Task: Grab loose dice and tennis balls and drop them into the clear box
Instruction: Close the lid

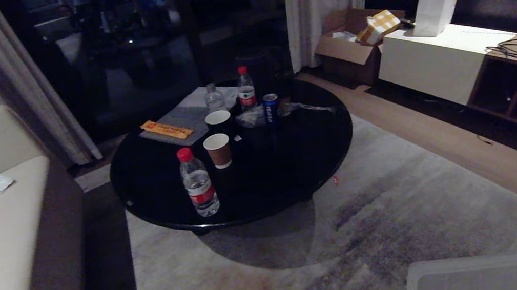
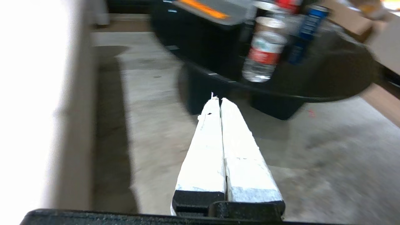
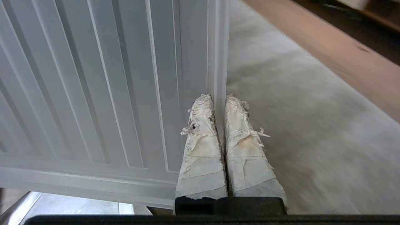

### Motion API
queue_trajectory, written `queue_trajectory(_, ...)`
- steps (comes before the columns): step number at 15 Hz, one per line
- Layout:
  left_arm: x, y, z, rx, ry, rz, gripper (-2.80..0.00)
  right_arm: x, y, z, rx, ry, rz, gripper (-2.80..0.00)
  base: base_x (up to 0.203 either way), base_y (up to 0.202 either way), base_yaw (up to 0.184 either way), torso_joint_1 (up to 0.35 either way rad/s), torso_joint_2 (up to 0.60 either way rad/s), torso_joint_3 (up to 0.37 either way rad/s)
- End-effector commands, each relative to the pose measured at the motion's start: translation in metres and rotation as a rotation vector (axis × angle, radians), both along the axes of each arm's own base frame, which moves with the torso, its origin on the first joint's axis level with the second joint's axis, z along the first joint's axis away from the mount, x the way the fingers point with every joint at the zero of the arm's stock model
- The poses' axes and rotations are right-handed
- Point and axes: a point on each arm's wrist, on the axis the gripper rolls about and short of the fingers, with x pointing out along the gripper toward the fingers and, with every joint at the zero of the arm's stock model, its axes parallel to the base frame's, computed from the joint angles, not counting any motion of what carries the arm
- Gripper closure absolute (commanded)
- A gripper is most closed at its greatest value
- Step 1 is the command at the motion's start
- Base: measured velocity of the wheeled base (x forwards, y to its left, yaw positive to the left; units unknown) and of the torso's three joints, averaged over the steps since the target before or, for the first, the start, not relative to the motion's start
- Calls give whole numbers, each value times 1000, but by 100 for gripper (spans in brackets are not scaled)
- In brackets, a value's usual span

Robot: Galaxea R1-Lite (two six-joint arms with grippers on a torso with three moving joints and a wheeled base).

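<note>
My left gripper (image 2: 218, 100) is clenched empty, its white taped fingers pressed flat together above the mottled grey carpet (image 2: 312, 162), pointing at the glossy black round table (image 1: 292, 160) with its plastic water bottle (image 1: 198, 181) and paper cups. My right gripper (image 3: 218, 98), frayed tape on both fingers, is likewise clenched on nothing over the edge of a ribbed translucent plastic box (image 3: 93, 78). I see no dice or tennis balls.

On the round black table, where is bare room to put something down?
The table's right half, right of the paper cup and in front of the blue can, is bare. Its back middle is crowded with bottles, cups and the can.
</note>
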Motion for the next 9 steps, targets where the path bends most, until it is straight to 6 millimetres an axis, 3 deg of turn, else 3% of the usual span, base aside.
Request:
queue_trajectory(1,0,0,0,-1,3,1,0,0,0,0,1,1,1,0,3,-8,161,2,-2,2)
queue_trajectory(9,0,0,0,-3,2,1,0,0,0,0,0,1,1,0,0,-9,163,3,1,2)
